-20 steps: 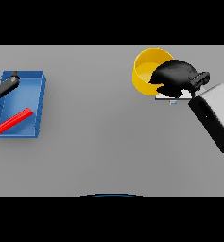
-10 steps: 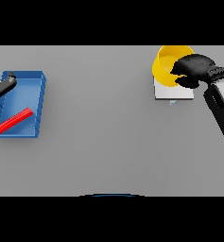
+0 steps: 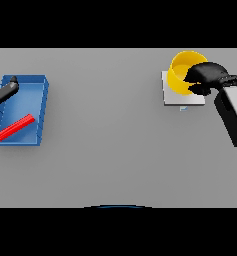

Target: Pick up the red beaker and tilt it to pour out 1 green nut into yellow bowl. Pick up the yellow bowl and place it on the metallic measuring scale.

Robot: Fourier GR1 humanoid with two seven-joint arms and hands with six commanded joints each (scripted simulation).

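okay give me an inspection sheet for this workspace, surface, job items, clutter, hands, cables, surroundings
Surface: grey table, flat.
Job's things: yellow bowl over the metallic measuring scale; red beaker lying in the blue tray.
Clutter: nothing seen.
Hands: right hand curled on the bowl's rim; left hand over the tray's far left corner, fingers unclear.
Cables: nothing seen.
Surroundings: nothing seen.
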